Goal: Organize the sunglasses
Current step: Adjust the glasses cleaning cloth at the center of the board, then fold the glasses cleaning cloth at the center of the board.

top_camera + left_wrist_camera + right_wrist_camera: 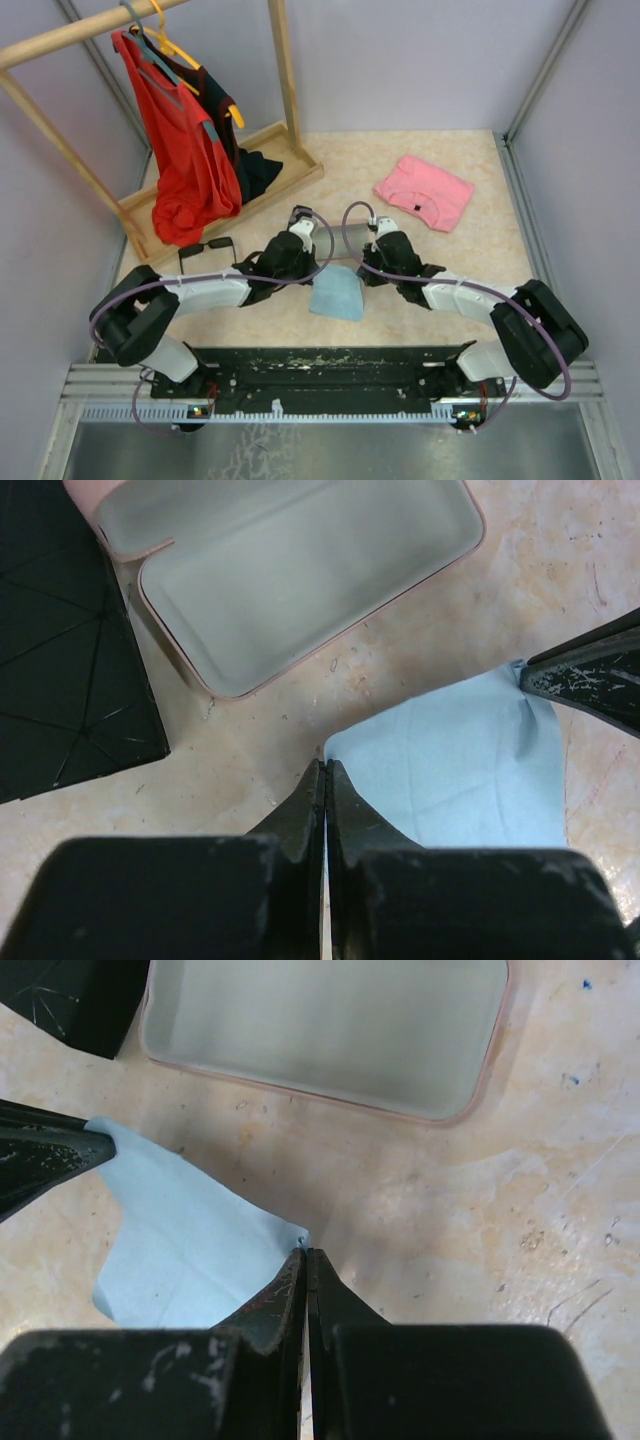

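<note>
Beige tabletop [400,150], left gripper [325,766] pinching blue cloth [460,770]

1. Top view: we see most of the grey inside of the pink case [352,238] between the two wrists. They cover the rest.
2. Both wrist views cut the pink case at the top edge.
3. The black case [70,650] runs off the left edge of the left wrist view.
4. The blue cloth [470,770] has its near edge hidden behind the left gripper [325,770], and likewise behind the right gripper [305,1255].
5. The black sunglasses [207,252] are open.
</note>
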Robot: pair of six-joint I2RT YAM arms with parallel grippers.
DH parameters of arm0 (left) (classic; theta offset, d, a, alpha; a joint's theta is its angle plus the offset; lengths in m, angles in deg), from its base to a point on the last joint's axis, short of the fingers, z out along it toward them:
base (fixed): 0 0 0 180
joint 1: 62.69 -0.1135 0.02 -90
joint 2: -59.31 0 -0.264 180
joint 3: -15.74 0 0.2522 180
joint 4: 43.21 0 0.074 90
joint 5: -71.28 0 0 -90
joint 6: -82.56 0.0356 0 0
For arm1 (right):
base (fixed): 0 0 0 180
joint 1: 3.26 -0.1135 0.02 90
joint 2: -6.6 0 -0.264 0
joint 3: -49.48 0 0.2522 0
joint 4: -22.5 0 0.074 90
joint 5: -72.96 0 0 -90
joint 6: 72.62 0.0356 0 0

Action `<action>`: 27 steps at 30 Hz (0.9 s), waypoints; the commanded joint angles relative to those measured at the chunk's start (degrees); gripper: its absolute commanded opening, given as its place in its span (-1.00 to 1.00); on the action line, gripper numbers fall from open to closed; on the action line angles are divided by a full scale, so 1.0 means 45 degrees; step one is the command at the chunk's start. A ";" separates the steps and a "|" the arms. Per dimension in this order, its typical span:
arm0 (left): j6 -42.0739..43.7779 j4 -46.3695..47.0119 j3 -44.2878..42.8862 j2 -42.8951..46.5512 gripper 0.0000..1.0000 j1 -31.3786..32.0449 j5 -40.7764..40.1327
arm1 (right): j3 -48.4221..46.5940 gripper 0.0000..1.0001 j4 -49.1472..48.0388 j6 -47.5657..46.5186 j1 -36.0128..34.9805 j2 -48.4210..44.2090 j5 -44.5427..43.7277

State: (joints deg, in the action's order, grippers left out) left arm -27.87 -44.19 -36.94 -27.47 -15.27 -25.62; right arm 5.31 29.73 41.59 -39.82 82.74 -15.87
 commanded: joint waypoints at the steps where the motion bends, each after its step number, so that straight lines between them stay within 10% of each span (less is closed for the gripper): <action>1: 0.0599 0.1138 -0.0143 -0.0356 -1.00 -0.0124 0.0338 | 0.0004 -1.00 -0.1810 -0.0610 0.0250 0.0202 0.0003; 27: 0.1466 0.3736 0.2358 0.0613 -0.99 -0.0127 0.1600 | 0.1107 -1.00 -0.1439 -0.1186 0.0272 -0.0737 0.1645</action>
State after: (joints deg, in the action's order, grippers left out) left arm -22.05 -29.75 -26.86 -25.90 -15.60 -19.61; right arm 9.87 23.50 37.41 -39.08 83.09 -9.57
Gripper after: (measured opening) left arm 0.005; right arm 0.004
